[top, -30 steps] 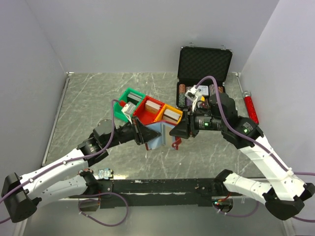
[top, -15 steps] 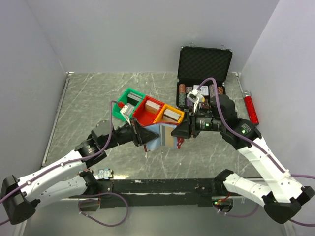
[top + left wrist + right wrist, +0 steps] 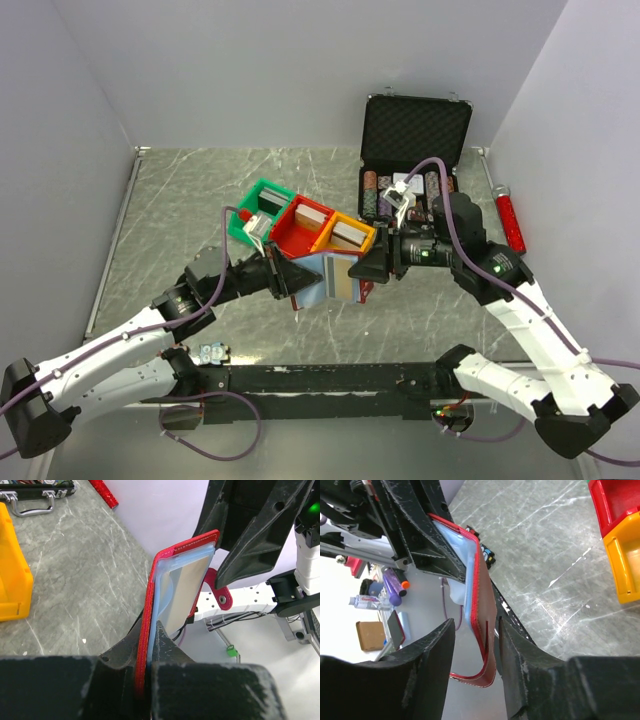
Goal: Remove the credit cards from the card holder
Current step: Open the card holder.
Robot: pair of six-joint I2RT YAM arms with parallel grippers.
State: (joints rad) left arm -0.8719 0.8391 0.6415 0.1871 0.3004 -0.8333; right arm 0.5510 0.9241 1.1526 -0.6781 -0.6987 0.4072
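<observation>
- The left claw (image 3: 151, 630) is clenched tight on one edge of the one small dark-red leather card holder (image 3: 148, 595), holding it up above the grey marble surface (image 3: 75, 580).
- The right claw (image 3: 475, 625) is loose. Its two fingers stand on either side of the card holder's other edge.
- Thin tan credit cards (image 3: 182, 587) sit inside the card holder; I cannot count them.
- There are three plastic bins nearby: one green bin (image 3: 268, 188), one red bin (image 3: 290, 238) and one yellow bin (image 3: 362, 240).

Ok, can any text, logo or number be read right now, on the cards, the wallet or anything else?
No readable text anywhere.
credit cards: nothing legible on the face that shows.
card holder: no brand mark visible.
bottle off the table, right wrist view: label too blurred to read.
</observation>
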